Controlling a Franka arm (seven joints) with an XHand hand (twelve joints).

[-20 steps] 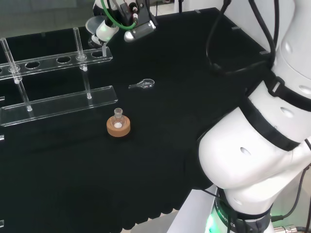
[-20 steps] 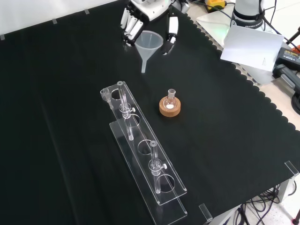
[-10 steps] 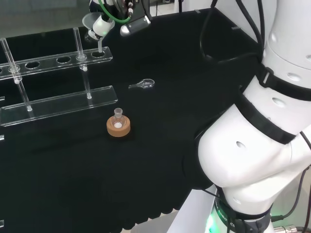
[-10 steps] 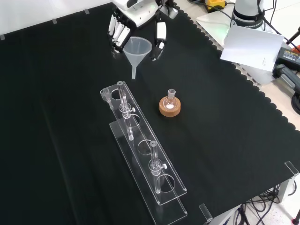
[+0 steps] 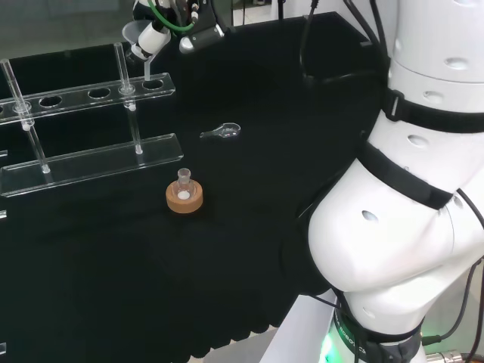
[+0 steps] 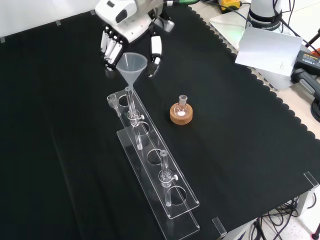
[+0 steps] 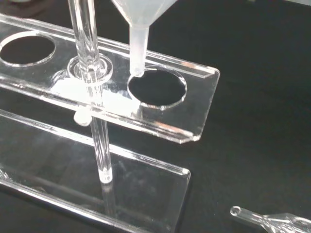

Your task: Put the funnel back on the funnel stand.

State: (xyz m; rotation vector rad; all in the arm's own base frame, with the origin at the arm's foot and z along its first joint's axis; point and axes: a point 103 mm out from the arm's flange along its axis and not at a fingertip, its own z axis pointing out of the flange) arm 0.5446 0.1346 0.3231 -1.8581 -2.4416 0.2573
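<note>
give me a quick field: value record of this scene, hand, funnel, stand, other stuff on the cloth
hand: black and white robot hand, fingers curled round the funnel's cone
funnel: translucent plastic funnel, upright, held above the stand
funnel stem: tip at the rim of the end hole, not yet through it
stand: clear acrylic funnel stand with a row of round holes and upright rods
flask: small clear glass flask sitting on a cork ring, apart from the stand
other: small clear glass piece lying on the black cloth
</note>
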